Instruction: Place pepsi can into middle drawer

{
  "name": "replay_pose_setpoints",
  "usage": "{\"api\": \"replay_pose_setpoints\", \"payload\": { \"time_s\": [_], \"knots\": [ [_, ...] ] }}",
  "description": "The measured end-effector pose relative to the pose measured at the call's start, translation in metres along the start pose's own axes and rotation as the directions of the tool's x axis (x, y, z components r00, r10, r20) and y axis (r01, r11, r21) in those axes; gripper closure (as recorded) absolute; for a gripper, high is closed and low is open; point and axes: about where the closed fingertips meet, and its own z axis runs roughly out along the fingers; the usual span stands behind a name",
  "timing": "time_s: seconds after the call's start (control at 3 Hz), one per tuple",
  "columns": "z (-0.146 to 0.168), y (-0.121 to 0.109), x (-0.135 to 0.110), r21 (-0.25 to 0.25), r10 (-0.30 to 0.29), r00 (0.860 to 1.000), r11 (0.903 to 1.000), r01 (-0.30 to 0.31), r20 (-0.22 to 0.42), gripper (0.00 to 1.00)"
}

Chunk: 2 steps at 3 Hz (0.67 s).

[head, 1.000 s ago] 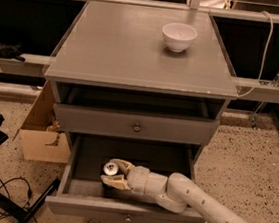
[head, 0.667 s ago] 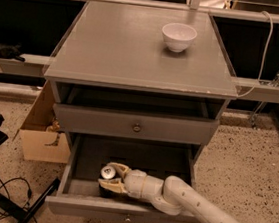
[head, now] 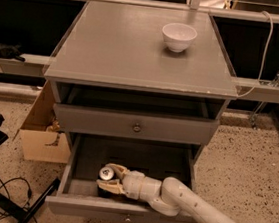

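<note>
The middle drawer (head: 82, 152) is pulled open below the upper grey drawer front. My gripper (head: 112, 178) reaches into it from the lower right, low over the tray at its left front. The fingers (head: 116, 170) are opening around the pepsi can (head: 105, 174). Only the can's silver top and a bit of dark body show. I cannot tell whether the can touches the drawer floor.
A white bowl (head: 178, 36) stands at the back right of the cabinet top (head: 111, 50). The upper drawer is partly open. A cardboard box (head: 41, 132) sits on the floor at the left, beside black equipment and cables (head: 0, 188).
My gripper with the can has moved left and slightly toward the drawer's front, deeper into the tray.
</note>
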Motion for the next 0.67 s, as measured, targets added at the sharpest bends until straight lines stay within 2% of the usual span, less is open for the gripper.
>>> {"api": "replay_pose_setpoints", "payload": {
  "time_s": [0.33, 0.67],
  "knots": [
    [0.0, 0.0, 0.0, 0.0, 0.0, 1.0, 1.0, 0.0, 0.0, 0.5],
    [0.0001, 0.0, 0.0, 0.0, 0.0, 1.0, 1.0, 0.0, 0.0, 0.27]
  ]
}}
